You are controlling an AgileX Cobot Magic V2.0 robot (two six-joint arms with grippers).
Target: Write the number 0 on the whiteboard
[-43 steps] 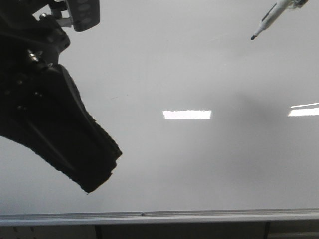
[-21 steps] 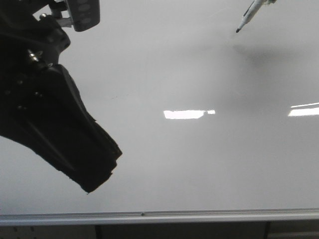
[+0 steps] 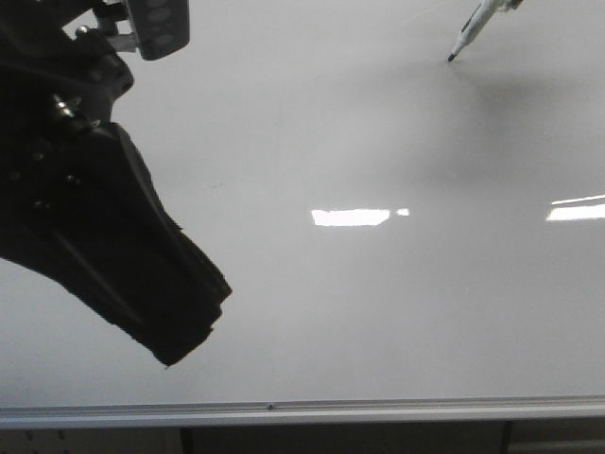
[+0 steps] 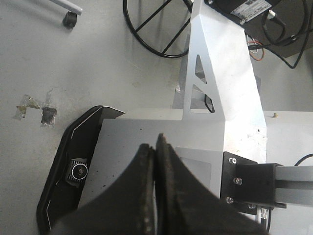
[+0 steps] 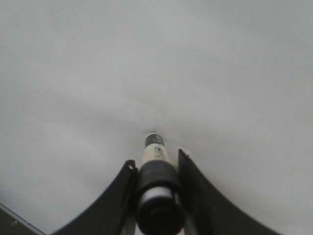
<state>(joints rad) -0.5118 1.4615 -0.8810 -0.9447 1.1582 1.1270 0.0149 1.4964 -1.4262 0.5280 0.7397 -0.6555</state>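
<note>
The whiteboard [image 3: 359,312] fills the front view, glossy white-grey, with a silver bottom rail [image 3: 378,410]. No number 0 shows on it. A white marker with a black tip [image 3: 470,33] comes in at the top right, and its tip is at or just above the board beside its shadow. In the right wrist view my right gripper [image 5: 155,161] is shut on the marker [image 5: 155,147], which points at the bare whiteboard [image 5: 146,58]. My left gripper [image 3: 189,331] hangs dark over the board's left side. In the left wrist view it [image 4: 155,142] is shut and empty.
Bright rectangular glare patches lie mid-board [image 3: 350,217] and at the right edge [image 3: 575,210]. The left arm's black body [image 3: 85,208] covers the board's left part. The left wrist view shows a metal frame [image 4: 220,73], cables and the floor.
Since one second ago the marker has moved left and towards the board's top. Over the last half second it has hardly moved. The left arm has not moved.
</note>
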